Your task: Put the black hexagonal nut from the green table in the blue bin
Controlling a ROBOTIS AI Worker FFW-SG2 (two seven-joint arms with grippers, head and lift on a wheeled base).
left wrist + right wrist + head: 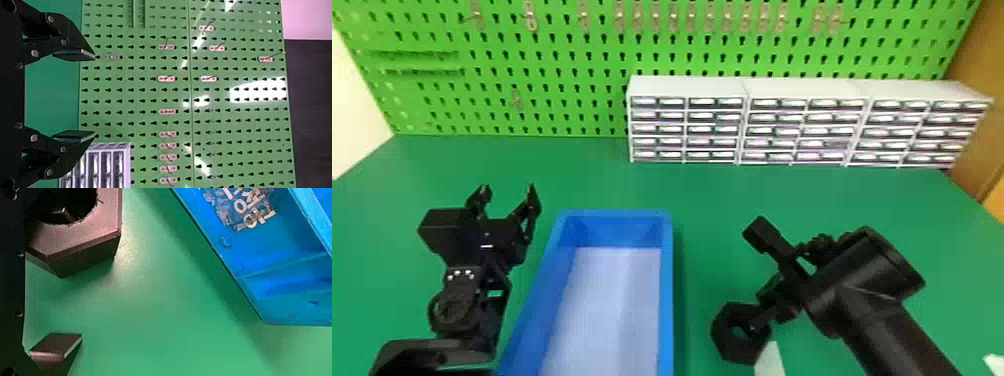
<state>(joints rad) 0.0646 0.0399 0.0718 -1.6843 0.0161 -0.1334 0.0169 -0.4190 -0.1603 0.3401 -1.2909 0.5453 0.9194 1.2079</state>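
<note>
Two black flat fingers of the right gripper [757, 276] stand wide apart, to the right of the long blue plastic bin [668, 295], not closed on anything between them. One finger reaches the central hole of the thick black hexagonal nut [724, 336], while the opposite finger [58, 342] is well apart from it. Whether the nut is borne by that finger or rests on the smooth green table [582, 175], I cannot tell; it is outside the bin, near its right wall. A narrow white strip [772, 362] shows just beside the nut, also right of the bin. On the bin's left side is the black left gripper [508, 188], parked with its fingers spread and nothing between them, pointing toward the back. The bin has a pale floor [602, 300]. Beyond it, off to the right, white cabinets of small drawers [687, 87] stand in a row. Behind the bin and those cabinets rises a bright green metal pegboard [559, 50] bearing small metal hooks [655, 20].
</note>
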